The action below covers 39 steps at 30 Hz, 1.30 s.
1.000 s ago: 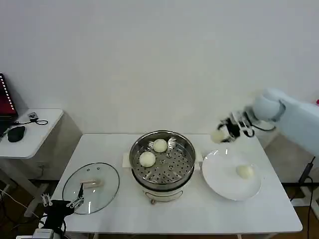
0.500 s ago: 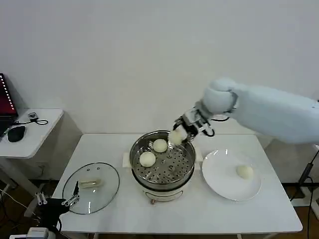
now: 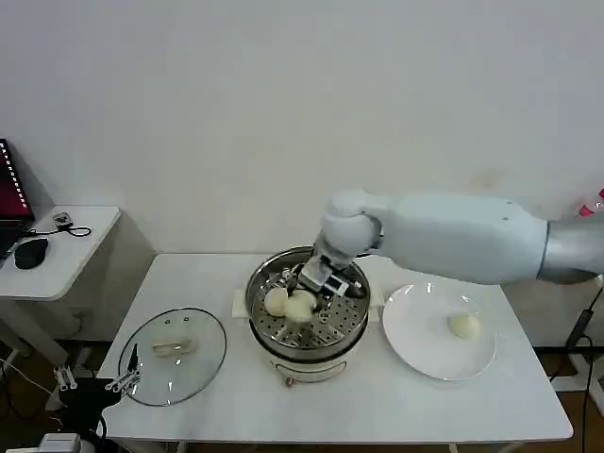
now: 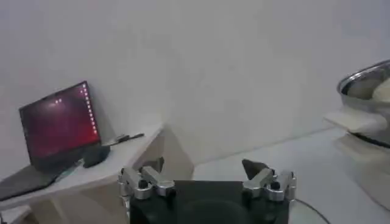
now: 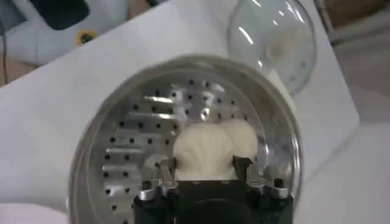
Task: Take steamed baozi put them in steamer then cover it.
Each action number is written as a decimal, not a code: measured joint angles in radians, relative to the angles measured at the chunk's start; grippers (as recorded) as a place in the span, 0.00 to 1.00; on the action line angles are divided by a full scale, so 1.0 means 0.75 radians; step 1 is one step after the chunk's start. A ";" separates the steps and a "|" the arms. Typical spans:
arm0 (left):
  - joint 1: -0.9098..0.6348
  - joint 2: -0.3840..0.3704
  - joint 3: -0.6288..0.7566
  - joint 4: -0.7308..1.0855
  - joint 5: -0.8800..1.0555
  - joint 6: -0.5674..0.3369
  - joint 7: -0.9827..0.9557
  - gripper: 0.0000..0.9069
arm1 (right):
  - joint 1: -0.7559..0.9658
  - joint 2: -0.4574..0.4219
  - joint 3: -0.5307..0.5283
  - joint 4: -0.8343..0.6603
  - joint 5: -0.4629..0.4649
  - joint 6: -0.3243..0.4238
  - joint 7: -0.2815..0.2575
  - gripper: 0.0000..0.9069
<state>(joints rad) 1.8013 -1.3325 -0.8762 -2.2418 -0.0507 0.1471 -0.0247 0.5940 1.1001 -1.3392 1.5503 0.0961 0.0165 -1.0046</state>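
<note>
A steamed baozi [image 3: 301, 305] sits between the fingers of the right claw [image 3: 307, 291], which is clenched on it just above the perforated tray [image 5: 131, 152] inside the steamer [image 3: 351, 316]; whether the bun touches the tray cannot be told. In the right wrist view this baozi [image 5: 201, 149] presses against a second one [image 5: 242, 137] beside it, both pale lumps over the tray. The head view shows another baozi [image 3: 275, 301] touching the held one on the side toward the robot's left. The steamer stands at the middle of the white tabletop [image 3: 491, 401]. On the robot's right of it lies a white plate [image 3: 415, 340], close beside the pot, with 1 baozi [image 3: 462, 325] resting on it. On the robot's left of the steamer the clear glass lid [image 3: 193, 363] lies flat on the tabletop, its pale handle [image 3: 171, 349] upward, close beside the pot. The left claw [image 3: 92, 384] is held well up at the near left corner of the tabletop, beside the lid, fingers spread and holding nothing; the left wrist view shows its 2 fingertips [image 4: 152, 165] apart. Farther left a side table [image 3: 66, 255] carries a laptop [image 4: 58, 125].
</note>
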 measured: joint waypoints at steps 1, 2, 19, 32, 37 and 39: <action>0.002 -0.002 -0.002 0.000 0.000 -0.001 0.000 1.00 | -0.006 0.004 -0.004 -0.003 -0.015 0.011 -0.001 0.71; 0.004 -0.003 -0.003 0.000 0.000 -0.002 0.000 1.00 | -0.010 0.008 -0.008 -0.005 -0.030 0.021 -0.002 0.71; 0.000 -0.013 -0.008 0.009 0.000 -0.006 0.001 1.00 | -0.039 0.029 -0.043 0.023 -0.157 0.123 -0.025 0.71; 0.000 -0.016 -0.008 0.007 0.000 -0.007 0.001 1.00 | -0.035 0.028 -0.054 0.044 -0.173 0.144 -0.053 0.89; 0.000 -0.016 -0.007 0.004 0.000 -0.007 0.001 1.00 | -0.028 0.020 -0.057 0.048 -0.173 0.152 -0.058 1.00; -0.001 -0.016 -0.007 0.003 0.000 -0.006 0.002 1.00 | -0.025 0.020 -0.058 0.048 -0.172 0.155 -0.058 1.00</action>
<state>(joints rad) 1.8002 -1.3443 -0.8811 -2.2393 -0.0509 0.1423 -0.0235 0.5750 1.1148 -1.3827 1.5867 -0.0331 0.1329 -1.0480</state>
